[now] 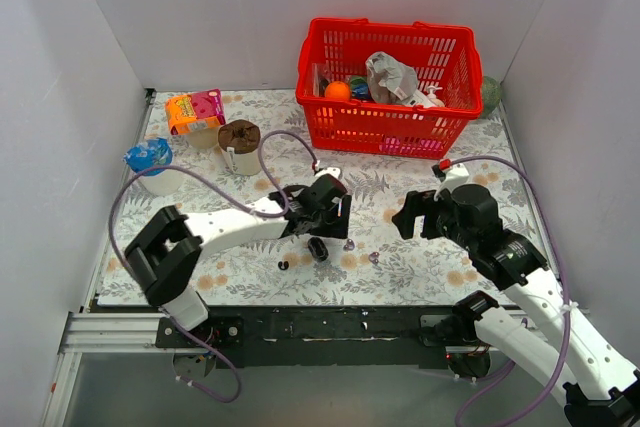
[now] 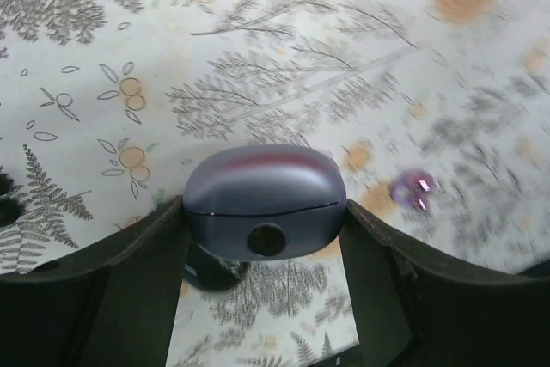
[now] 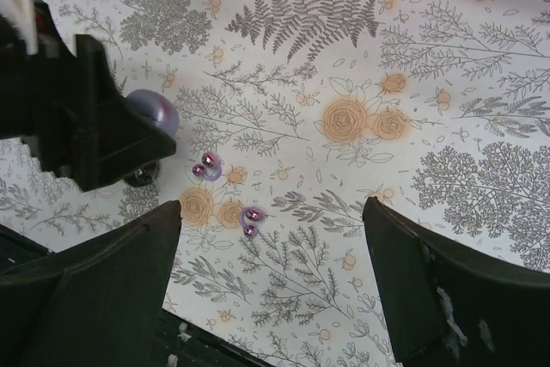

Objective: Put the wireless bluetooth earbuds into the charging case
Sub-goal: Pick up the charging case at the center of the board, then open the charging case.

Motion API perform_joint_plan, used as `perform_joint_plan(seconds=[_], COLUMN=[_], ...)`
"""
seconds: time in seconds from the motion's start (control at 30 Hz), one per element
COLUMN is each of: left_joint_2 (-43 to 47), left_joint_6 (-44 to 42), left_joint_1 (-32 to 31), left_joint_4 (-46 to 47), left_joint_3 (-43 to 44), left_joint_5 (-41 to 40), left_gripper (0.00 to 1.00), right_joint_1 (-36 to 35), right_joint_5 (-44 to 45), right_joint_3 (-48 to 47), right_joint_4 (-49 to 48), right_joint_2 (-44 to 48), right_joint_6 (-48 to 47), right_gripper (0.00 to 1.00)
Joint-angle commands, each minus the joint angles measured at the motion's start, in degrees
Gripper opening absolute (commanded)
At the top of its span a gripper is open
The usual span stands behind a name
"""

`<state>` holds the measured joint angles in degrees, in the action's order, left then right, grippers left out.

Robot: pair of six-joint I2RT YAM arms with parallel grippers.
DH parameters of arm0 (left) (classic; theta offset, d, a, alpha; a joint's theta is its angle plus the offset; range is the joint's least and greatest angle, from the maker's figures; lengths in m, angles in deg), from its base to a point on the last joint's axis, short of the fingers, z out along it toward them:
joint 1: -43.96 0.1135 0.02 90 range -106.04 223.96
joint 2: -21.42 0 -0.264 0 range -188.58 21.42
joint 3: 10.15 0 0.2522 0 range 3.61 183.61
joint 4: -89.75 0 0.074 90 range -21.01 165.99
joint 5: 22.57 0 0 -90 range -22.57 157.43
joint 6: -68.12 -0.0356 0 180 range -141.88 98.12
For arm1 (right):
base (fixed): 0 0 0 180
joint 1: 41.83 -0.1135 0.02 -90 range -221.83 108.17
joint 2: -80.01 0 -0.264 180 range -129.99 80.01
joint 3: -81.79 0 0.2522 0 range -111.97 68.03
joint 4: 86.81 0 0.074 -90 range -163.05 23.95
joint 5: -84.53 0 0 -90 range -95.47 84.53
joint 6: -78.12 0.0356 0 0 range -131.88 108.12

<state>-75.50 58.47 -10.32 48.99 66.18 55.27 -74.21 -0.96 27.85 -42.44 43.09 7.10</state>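
The charging case is lavender and shiny, with its lid closed. My left gripper is shut on it, one finger on each side. In the top view my left gripper sits mid-table and hides the case. Two tiny purple earbuds lie on the floral cloth just right of it; they also show in the top view. One earbud shows blurred in the left wrist view. My right gripper is open and empty, above the nearer earbud. The case peeks out behind the left fingers.
A stubby black piece lies under the left gripper and a small black bit lies to its left. A red basket with items stands at the back. A brown-lidded cup, a snack box and a blue-topped cup stand back left.
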Motion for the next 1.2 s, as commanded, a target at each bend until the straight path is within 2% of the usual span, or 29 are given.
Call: perform_joint_plan(seconds=[0.0, 0.07, 0.1, 0.13, 0.2, 0.23, 0.27, 0.3, 0.33, 0.53, 0.63, 0.77, 0.9, 1.07, 1.17], left_joint_2=[15.4, 20.3, 26.2, 28.9, 36.8, 39.0, 40.7, 42.0, 43.8, 45.4, 44.6, 42.5, 40.7, 40.3, 41.4], left_joint_6=[-20.5, -25.8, -27.9, -33.1, -37.8, -40.6, -48.1, -51.1, -52.3, -55.0, -56.2, -57.9, -58.9, -58.7, -58.3], left_joint_1=[-0.3, -0.2, -0.3, -0.3, -0.2, 0.0, 0.1, 0.1, 0.1, 0.2, 0.1, 0.1, 0.1, 0.1, 0.1], left_joint_4=[14.2, 22.2, 25.9, 35.1, 45.0, 54.1, 58.1, 61.2, 64.1, 63.8, 63.3, 61.7, 59.8, 59.0, 59.3], left_joint_3=[-6.1, -12.5, -14.9, -18.4, -29.0, -32.2, -38.4, -40.7, -42.0, -44.4, -44.0, -42.5, -40.9, -40.5, -41.1], left_joint_5=[10.2, 9.9, 10.3, 10.6, 10.7, 12.1, 14.9, 19.2, 19.7, 26.4, 27.7, 29.7, 29.7, 28.9, 28.5], left_gripper=[0.33, 0.32, 0.32, 0.31, 0.26, 0.10, 0.00, 0.00, 0.00, 0.00, 0.00, 0.00, 0.00, 0.00, 0.00], right_joint_1=[-0.1, -0.1, -0.1, -0.1, -0.1, -0.1, -0.1, -0.1, -0.1, -0.1, -1.0, -4.2, -11.0, -15.0, -17.2], right_joint_5=[-1.2, -5.8, -7.5, -9.2, -13.6, -16.7, -18.5, -19.9, -21.9, -30.2, -31.7, -29.2, -21.6, -16.3, -13.8], right_joint_3=[-3.1, -3.8, -5.1, -5.9, -7.6, -8.2, -8.8, -9.4, -10.5, -14.9, -15.0, -17.9, -21.3, -22.8, -22.3], right_joint_4=[-4.8, -5.5, -5.6, -5.4, -5.3, -5.0, -5.1, -5.3, -5.1, -3.5, -5.5, -4.1, -1.6, -0.6, 0.1], right_joint_2=[0.5, -0.2, -1.6, -2.4, -4.4, -5.0, -5.5, -6.5, -6.9, -12.0, -13.4, -17.3, -19.8, -23.7, -25.8], right_joint_6=[-1.2, -1.5, -1.5, -1.4, -0.5, 0.1, 0.1, 0.4, 1.2, 5.1, 6.2, 5.7, 5.5, 6.0, 6.3], right_gripper=[0.93, 0.91, 0.91, 0.91, 0.91, 0.91, 0.91, 0.91, 0.92, 0.98, 0.98, 0.98, 0.98, 0.98, 0.94])
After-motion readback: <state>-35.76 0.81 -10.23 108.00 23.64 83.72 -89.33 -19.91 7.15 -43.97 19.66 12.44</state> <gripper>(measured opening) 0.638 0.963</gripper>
